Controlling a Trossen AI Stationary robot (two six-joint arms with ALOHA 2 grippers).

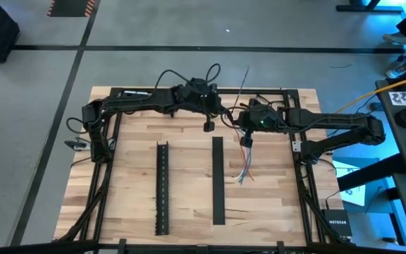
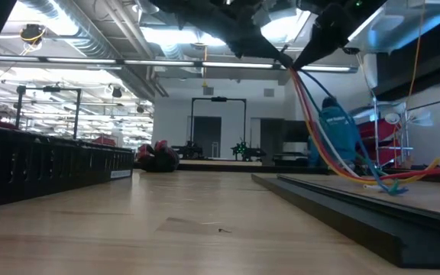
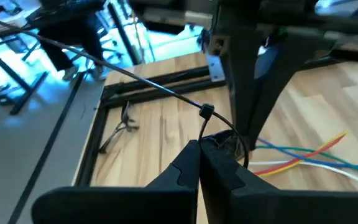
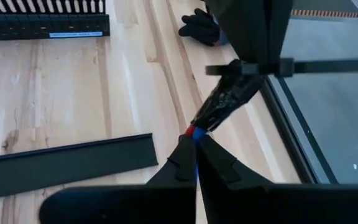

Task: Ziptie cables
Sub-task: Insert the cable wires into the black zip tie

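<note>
Wooden surface (image 1: 189,183) | our right gripper (image 4: 196,138) clamps cables (image 1: 244,169), left gripper (image 3: 199,148) pinches ziptie (image 3: 205,112) | risk: uneven pulling slips loop off bundle

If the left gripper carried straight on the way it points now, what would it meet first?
Most likely the right gripper, directly ahead of the left gripper, which is shut on the ziptie looped around the cables. Depth is hard to judge.
</note>
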